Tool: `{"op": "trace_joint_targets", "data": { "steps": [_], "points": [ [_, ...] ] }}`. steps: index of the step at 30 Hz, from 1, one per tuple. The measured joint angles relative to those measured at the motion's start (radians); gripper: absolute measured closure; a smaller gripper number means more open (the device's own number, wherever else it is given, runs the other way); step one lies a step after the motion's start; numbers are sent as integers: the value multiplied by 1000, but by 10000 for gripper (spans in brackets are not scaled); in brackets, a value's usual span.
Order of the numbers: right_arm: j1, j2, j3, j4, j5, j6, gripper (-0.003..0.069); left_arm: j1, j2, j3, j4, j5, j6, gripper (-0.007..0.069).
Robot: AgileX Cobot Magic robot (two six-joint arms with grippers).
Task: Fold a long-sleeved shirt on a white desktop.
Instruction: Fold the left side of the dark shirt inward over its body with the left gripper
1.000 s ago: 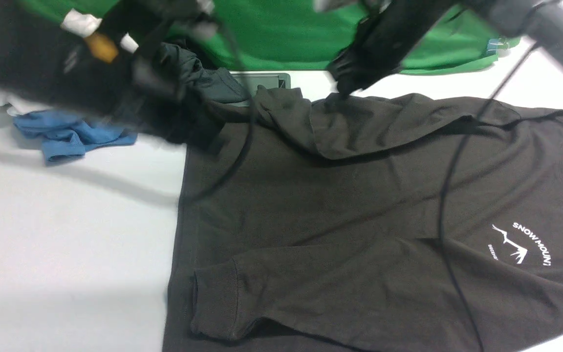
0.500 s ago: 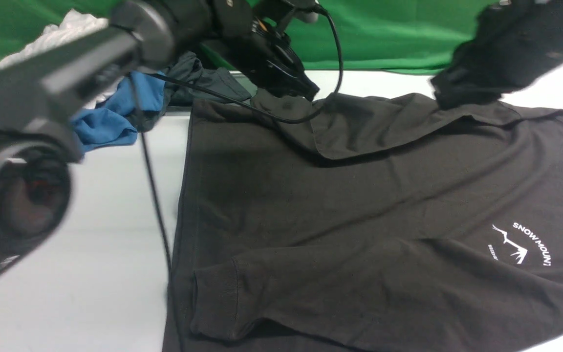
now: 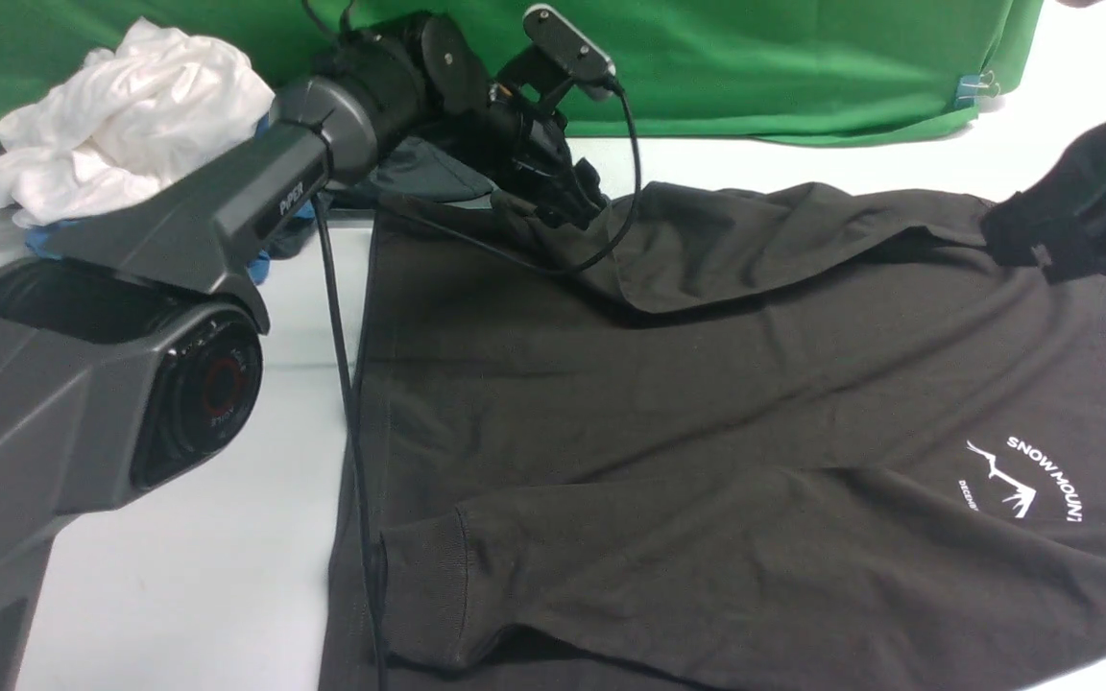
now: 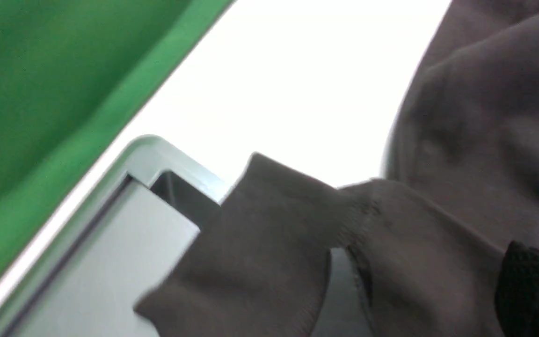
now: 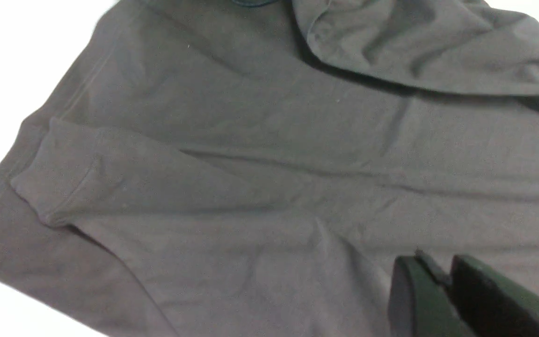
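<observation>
The dark long-sleeved shirt (image 3: 707, 403) lies flat on the white desktop (image 3: 179, 537), its white mountain logo (image 3: 1023, 480) facing up at the right. Both sleeves are folded across the body; the near cuff (image 3: 423, 585) rests by the hem. My left gripper (image 3: 580, 206) is low over the far cuff (image 4: 260, 234), which lies loose on the metal-framed panel (image 4: 157, 159). Both of its fingers (image 4: 531, 290) show, wide apart, so it stands open. My right gripper (image 3: 1019, 245) hovers at the far shoulder; in its wrist view the right gripper (image 5: 433, 264) is shut and empty above the cloth.
A crumpled white garment (image 3: 131, 115), a blue one (image 3: 265, 264) and a dark grey-green one (image 3: 428, 168) are piled at the back left. The green backdrop (image 3: 755, 58) hangs behind. My left arm (image 3: 83, 384) fills the left foreground, its cable (image 3: 351, 384) trailing along the shirt's hem.
My left arm swung in from the left to the far cuff and its jaws opened. My right gripper moved from the far sleeve to the far shoulder at the right. The shirt stayed put.
</observation>
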Motion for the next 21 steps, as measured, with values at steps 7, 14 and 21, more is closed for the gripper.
{"op": "trace_joint_targets", "data": {
  "steps": [7, 14, 21],
  "points": [
    [0, -2, 0, 14, 6, 3, 530, 1, 38, -2, -30, -76, 39, 309],
    [0, -2, 0, 38, 7, 3, 523, 6, 74, -7, -49, -84, 80, 459],
    [0, -6, 0, 43, 7, 3, 523, 6, 74, -7, -49, -104, 106, 557]
  ]
}}
